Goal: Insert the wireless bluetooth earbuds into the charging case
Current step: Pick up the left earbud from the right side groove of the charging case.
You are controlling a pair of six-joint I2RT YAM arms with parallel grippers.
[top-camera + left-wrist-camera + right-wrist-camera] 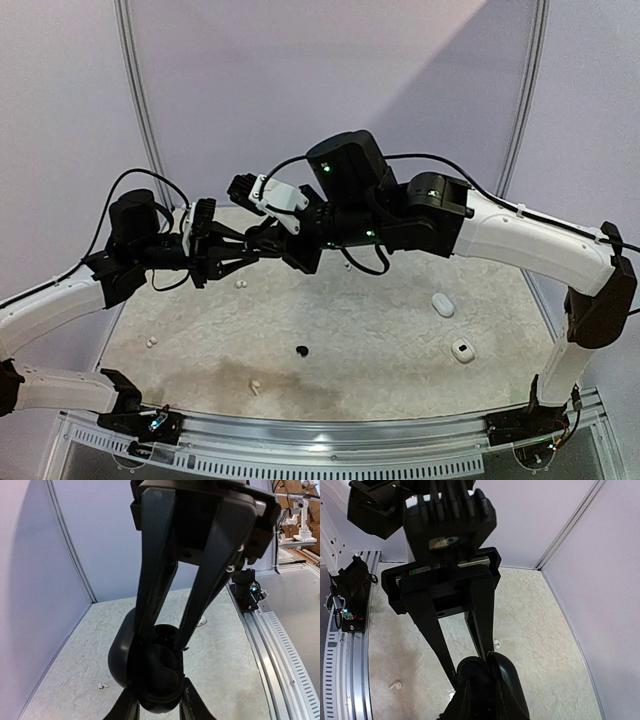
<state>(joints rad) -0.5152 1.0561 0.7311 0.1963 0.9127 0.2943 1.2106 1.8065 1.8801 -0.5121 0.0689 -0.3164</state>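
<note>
Both arms are up, grippers meeting tip to tip above the table (400, 330).

Left gripper (470, 667): jaws narrow, pinching the black case (155, 675).

Right gripper (162, 636): jaws narrow, reaching into the same case from the opposite side.

Buds lie loose on the table:
- white bud (238, 284) below the left gripper
- second white bud (152, 341) far left
- black bud (302, 351) centre

Two white cases (443, 304) lie at the right.

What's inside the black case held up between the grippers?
Left wrist view: the open black case shows dark moulded wells and no white bud. A black bud can't be ruled out; the right gripper covers part of the interior.
</note>
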